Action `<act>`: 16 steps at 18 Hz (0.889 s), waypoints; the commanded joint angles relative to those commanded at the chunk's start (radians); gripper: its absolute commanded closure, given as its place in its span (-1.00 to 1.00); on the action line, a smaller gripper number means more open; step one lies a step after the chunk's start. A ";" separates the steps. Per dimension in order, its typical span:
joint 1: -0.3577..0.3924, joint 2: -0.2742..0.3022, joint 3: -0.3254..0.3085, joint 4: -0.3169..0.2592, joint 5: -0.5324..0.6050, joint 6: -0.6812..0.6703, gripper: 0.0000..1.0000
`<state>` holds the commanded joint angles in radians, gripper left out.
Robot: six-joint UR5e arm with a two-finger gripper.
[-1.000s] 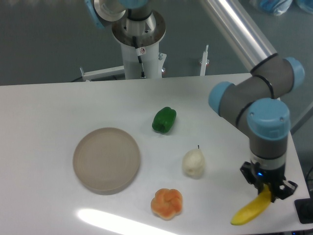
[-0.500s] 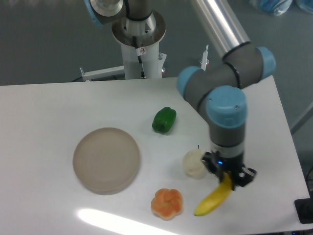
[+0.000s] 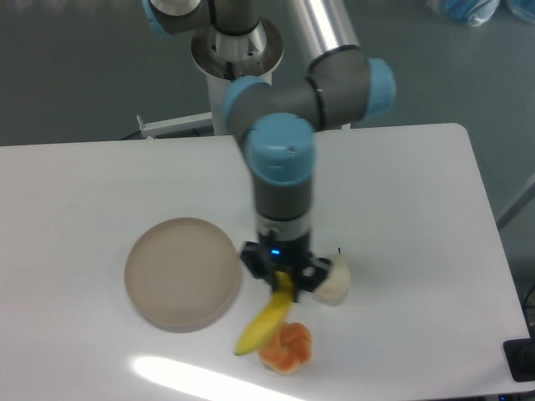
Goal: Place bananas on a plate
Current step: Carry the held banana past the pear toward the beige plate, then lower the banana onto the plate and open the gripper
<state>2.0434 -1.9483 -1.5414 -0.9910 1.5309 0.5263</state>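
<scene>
No brand, label or writing reads anywhere, only a small red mark on my base column, too small to make out. The white surface (image 3: 84,175) carries everything. The plate (image 3: 182,272) lies to the left of my end effector (image 3: 284,282), near it but apart. My end effector is clamped on the banana (image 3: 266,322), gripping its upper end while the rest hangs down and to the left, its lower tip between the plate's near rim and the orange fruit (image 3: 286,347), which sits just below my end effector. The pale pear (image 3: 333,280) is just beside my end effector on the right. Half a second ago I was right of the pear with the banana; now I have carried it across to the pear's left, closer to the plate, and my wrist hides the green pepper
</scene>
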 joint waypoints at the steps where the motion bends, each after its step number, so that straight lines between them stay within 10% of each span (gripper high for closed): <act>1: -0.018 0.012 -0.035 0.006 0.000 -0.002 0.51; 10: -0.100 -0.017 -0.247 0.182 0.029 0.029 0.51; 16: -0.115 -0.057 -0.255 0.198 0.075 0.037 0.51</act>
<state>1.9282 -2.0048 -1.7963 -0.7931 1.6061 0.5629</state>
